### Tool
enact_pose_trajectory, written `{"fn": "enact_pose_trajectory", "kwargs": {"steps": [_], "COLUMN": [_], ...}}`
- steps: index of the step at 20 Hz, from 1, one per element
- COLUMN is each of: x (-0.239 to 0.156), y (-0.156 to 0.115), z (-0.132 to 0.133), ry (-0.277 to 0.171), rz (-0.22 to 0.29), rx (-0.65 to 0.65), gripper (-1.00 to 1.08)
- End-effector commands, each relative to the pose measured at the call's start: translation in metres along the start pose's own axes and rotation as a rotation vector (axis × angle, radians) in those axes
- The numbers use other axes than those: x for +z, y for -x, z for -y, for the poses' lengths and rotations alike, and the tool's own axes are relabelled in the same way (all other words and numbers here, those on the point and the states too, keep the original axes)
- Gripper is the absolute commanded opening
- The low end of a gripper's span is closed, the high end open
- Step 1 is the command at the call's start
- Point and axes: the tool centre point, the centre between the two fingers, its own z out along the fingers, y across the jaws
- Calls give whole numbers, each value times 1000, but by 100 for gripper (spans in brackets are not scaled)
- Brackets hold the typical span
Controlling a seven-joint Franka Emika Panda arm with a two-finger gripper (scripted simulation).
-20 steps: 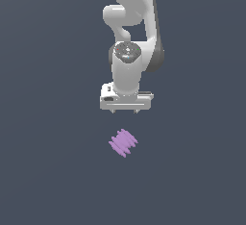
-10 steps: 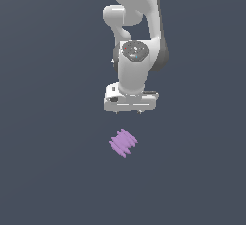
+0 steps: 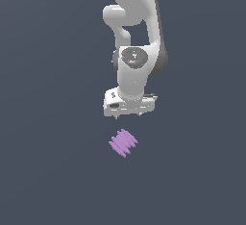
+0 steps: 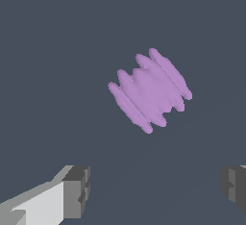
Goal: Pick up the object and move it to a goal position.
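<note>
The object (image 3: pixel 123 143) is a small light-purple ridged block with spiky edges, lying on the dark grey floor. It also shows in the wrist view (image 4: pixel 149 90), out beyond the fingertips and apart from them. My white gripper (image 3: pixel 128 116) hangs just above and slightly behind the object, pointing down, without touching it. Its jaws are wide apart and empty: one grey fingertip (image 4: pixel 76 192) and the other (image 4: pixel 234 186) sit at opposite sides of the wrist view.
The floor (image 3: pixel 48 171) is a plain dark grey surface all round. The white arm (image 3: pixel 137 41) rises above the gripper.
The gripper has come lower and slightly toward the exterior view's right, closing in on the object. The object has not moved.
</note>
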Motion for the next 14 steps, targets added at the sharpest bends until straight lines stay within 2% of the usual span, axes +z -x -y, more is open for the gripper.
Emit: {"fn": "enact_pose_trajectory", "kwargs": {"steps": [1,14], "x": [5,41], "y": [-5,-36], "z": [-2,-13], "ry": [0,-4], "rz": [0,-7], "rx": [-45,-369], "gripper": [100,100]}}
